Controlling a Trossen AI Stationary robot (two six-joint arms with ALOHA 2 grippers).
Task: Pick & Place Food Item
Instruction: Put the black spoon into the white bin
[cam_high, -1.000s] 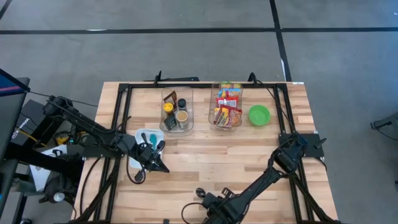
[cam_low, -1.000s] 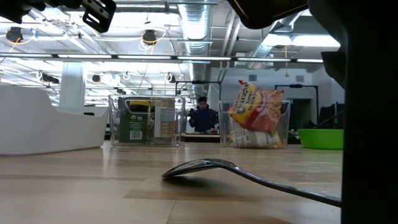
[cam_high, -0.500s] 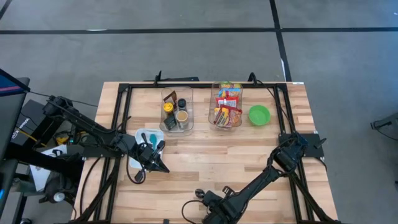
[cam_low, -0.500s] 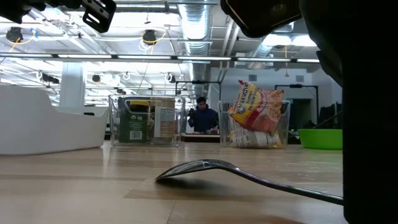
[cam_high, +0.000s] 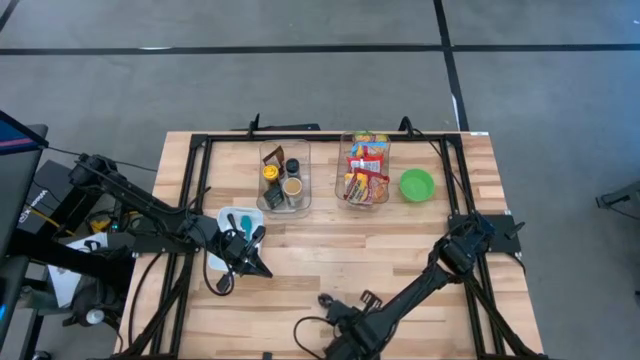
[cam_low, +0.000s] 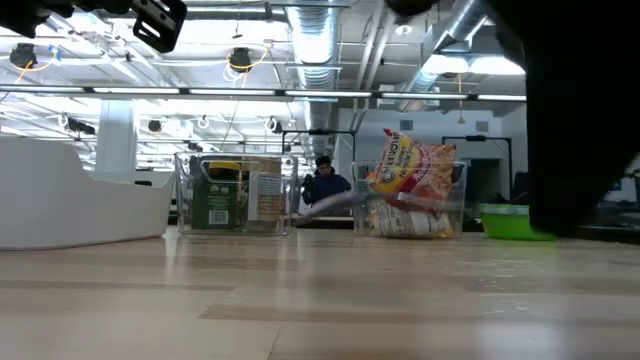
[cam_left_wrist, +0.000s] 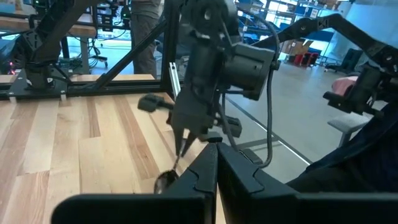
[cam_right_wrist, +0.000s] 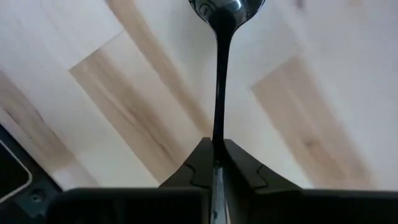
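Right gripper (cam_right_wrist: 214, 163) clenched on the handle of a spoon (cam_right_wrist: 219, 68), low near the front edge of the table (cam_high: 400, 262), about midway along it. Spoon bowl (cam_high: 324, 299) just clear of the boards, lifted off the wood where it lay flat a second ago. Broad bare wood between there and the back row. Along the back edge: jar bin (cam_high: 283, 178), snack bin (cam_high: 364, 170) holding the food packets, green bowl (cam_high: 417, 185) toward the right edge. Left gripper (cam_high: 262, 269) clenched on nothing, parked by the white tray (cam_high: 228, 222) near the left edge, unmoved. Person (cam_low: 323, 187) visible far behind the table.
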